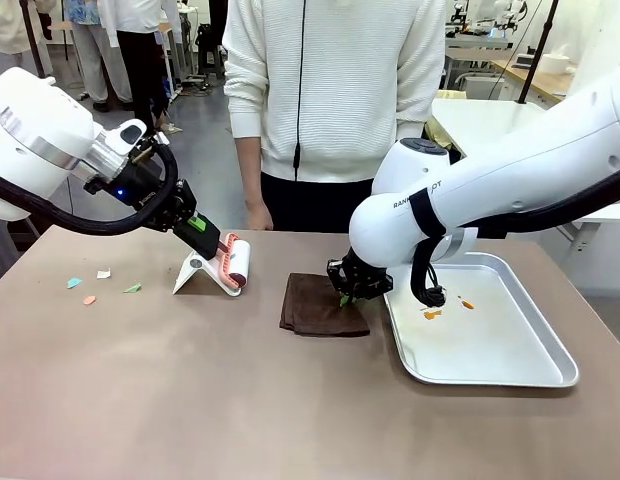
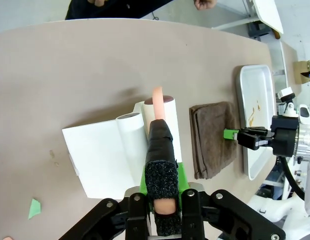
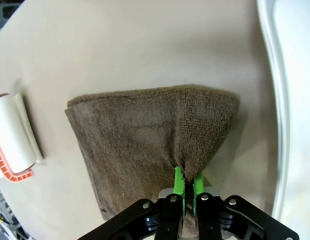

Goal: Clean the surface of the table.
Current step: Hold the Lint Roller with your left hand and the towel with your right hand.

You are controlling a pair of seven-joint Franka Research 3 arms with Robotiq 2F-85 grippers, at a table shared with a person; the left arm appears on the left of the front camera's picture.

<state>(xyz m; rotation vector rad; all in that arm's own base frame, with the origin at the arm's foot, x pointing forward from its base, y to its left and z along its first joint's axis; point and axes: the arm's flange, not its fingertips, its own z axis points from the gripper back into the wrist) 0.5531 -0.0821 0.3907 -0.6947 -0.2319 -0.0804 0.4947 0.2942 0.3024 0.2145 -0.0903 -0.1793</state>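
Note:
The brownish table [image 1: 190,400] carries a folded brown cloth [image 1: 315,305] near its middle. My right gripper [image 1: 352,290] is shut on the cloth's right edge, and in the right wrist view the green pads [image 3: 180,182] pinch a raised fold of the cloth [image 3: 145,135]. My left gripper [image 1: 205,232] is shut on the pink handle of a lint roller [image 1: 235,262], which rests on its white stand [image 1: 195,272]. In the left wrist view the handle [image 2: 157,97] runs out from between the gripper's fingers [image 2: 161,182] to the roller [image 2: 167,120].
A silver tray [image 1: 550,360] with orange crumbs lies at the right, just beside the cloth. Small paper scraps [image 1: 90,299] in several colours lie on the table at the left. A person in a white top stands at the far edge, one hand [image 1: 258,216] near the table.

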